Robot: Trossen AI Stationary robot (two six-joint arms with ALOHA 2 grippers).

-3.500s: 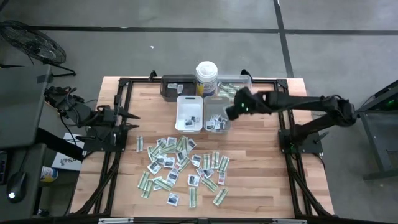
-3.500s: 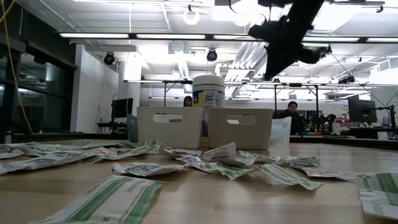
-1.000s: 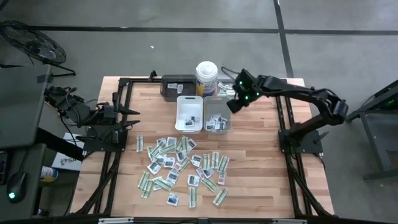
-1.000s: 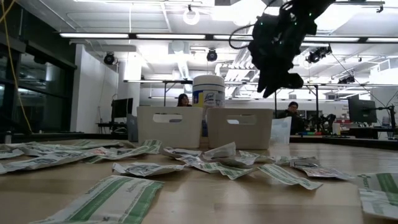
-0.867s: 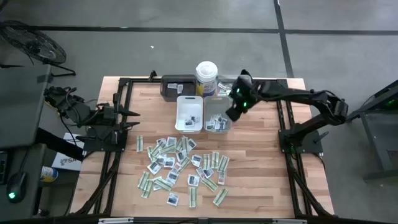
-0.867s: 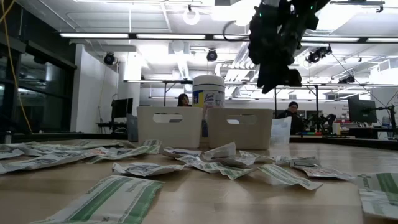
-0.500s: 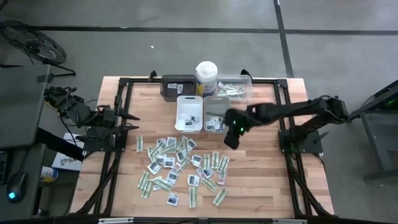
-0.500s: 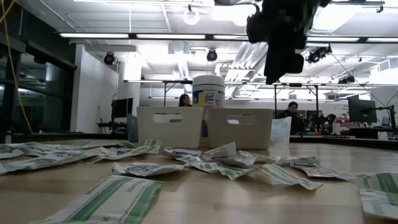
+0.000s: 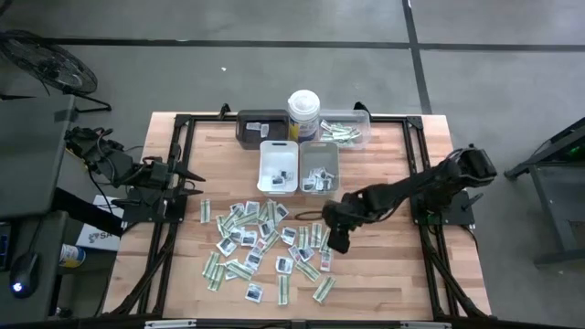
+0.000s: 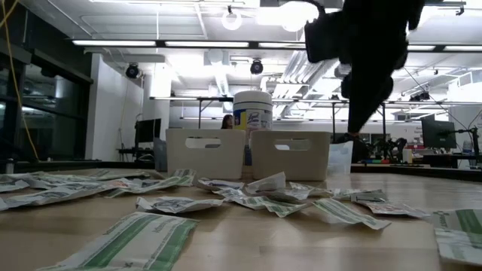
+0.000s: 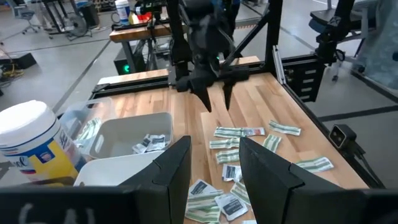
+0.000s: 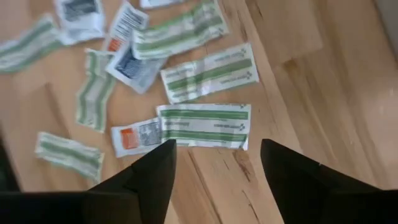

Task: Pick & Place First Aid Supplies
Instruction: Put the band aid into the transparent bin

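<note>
right tool (image 9: 336, 239) | spread, empty | above packets (image 9: 265, 239); height unclear

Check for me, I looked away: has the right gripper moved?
Yes. The right gripper has come from the clear tray down past the grey tray to the packets.

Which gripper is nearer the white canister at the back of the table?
Left. The left gripper waits at the table's left edge, level with the trays; the right gripper, open, hangs over the packets, farther forward of the canister.
</note>
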